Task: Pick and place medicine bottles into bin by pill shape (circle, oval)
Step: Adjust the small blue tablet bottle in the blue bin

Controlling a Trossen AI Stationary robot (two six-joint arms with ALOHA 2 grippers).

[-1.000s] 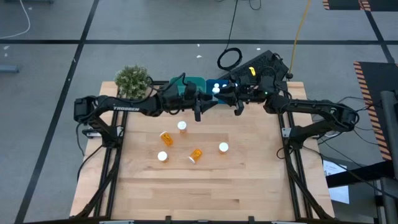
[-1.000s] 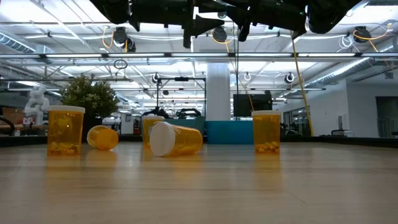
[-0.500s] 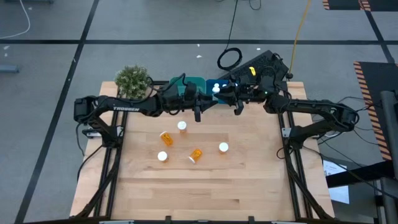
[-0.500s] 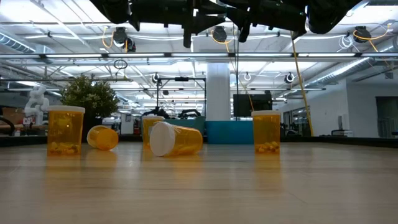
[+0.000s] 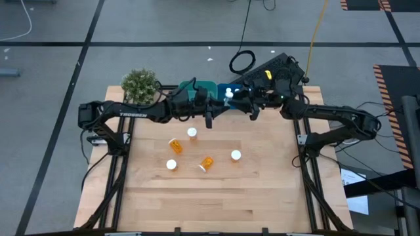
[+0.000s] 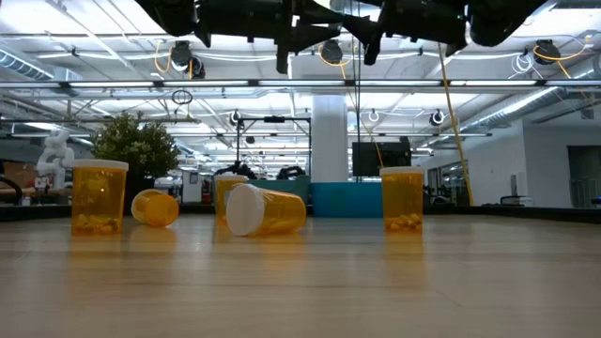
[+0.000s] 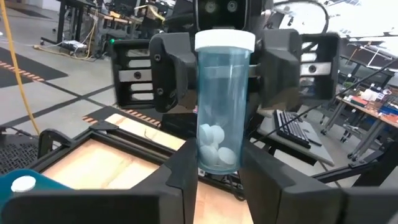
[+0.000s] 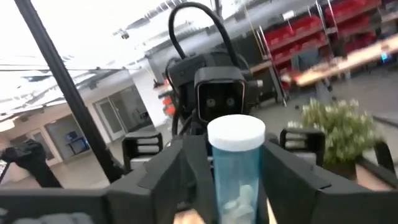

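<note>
Up at 12 o'clock over the table's far edge | one medicine bottle (image 7: pixel 224 106) is clamped upright by both left gripper (image 7: pixel 219 180) and right gripper (image 8: pixel 225 186) | bottle base hidden by fingers | five other bottles (image 5: pixel 206 162) left mid-table

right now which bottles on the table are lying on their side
Two: the capped bottle near the table's middle, white cap facing the low camera, and the one left of it. The other three stand upright.
</note>
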